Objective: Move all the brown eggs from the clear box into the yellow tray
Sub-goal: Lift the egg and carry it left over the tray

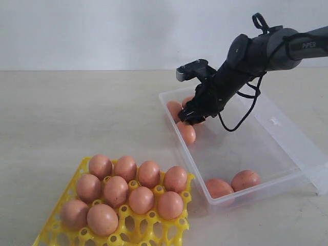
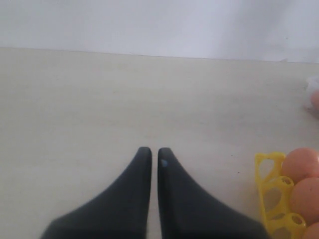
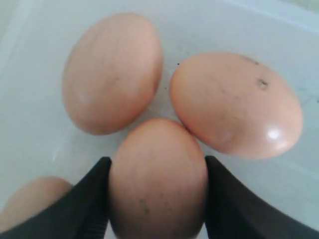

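My right gripper (image 1: pixel 192 118) (image 3: pixel 158 164) is down in the far left corner of the clear box (image 1: pixel 246 154). It is shut on a brown egg (image 3: pixel 157 194), with a finger pressed on each side. Two more eggs (image 3: pixel 113 72) (image 3: pixel 234 104) lie just past the held one, and a fourth (image 3: pixel 30 199) lies beside it. A further pair of eggs (image 1: pixel 219 187) (image 1: pixel 245 180) rests at the box's near end. The yellow tray (image 1: pixel 138 231) holds several eggs (image 1: pixel 128 187). My left gripper (image 2: pixel 150 152) is shut and empty above bare table, with the tray's corner (image 2: pixel 269 174) off to one side.
The box's hinged lid (image 1: pixel 302 138) lies folded out along its right side. Some cells toward the tray's front stand open. A pale wall runs behind the table.
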